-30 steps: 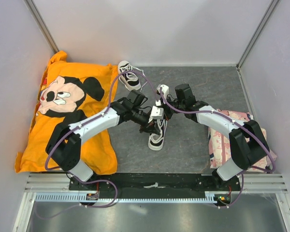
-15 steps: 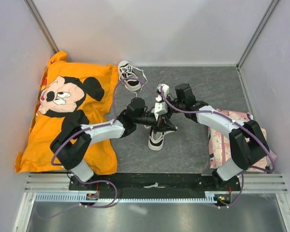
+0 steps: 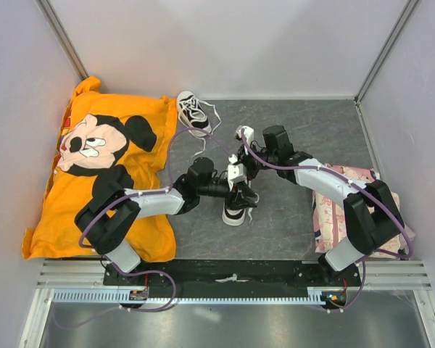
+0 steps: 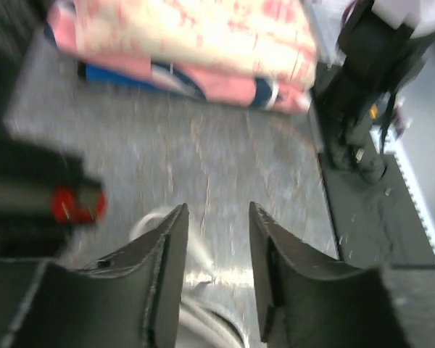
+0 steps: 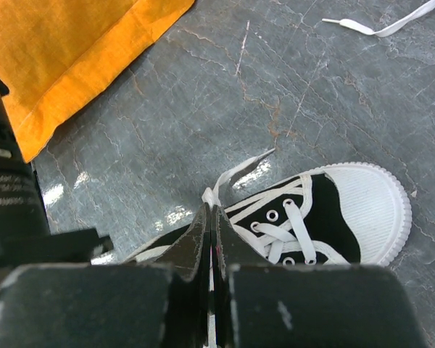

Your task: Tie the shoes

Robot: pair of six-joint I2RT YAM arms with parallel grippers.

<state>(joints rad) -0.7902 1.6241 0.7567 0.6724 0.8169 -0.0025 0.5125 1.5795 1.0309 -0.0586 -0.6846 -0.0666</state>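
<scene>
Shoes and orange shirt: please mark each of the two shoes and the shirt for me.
near shoe [image 5: 366, 203], right wrist view, on its white toe cap.
far shoe [image 3: 193, 114], top external view, on the middle of its laced upper.
orange shirt [image 5: 72, 43], right wrist view, on plain orange fabric.

The top view is bright and evenly lit, with only soft shadows on the table [image 3: 290, 217]. The left wrist view is strongly blurred: the table and the folded cloth [image 4: 196, 43] look smeared. The right wrist view is sharp on the shoe [image 5: 326, 217]. Small white glare spots lie on the table, and the near right fingers [image 5: 191, 250] are dark and soft.
</scene>
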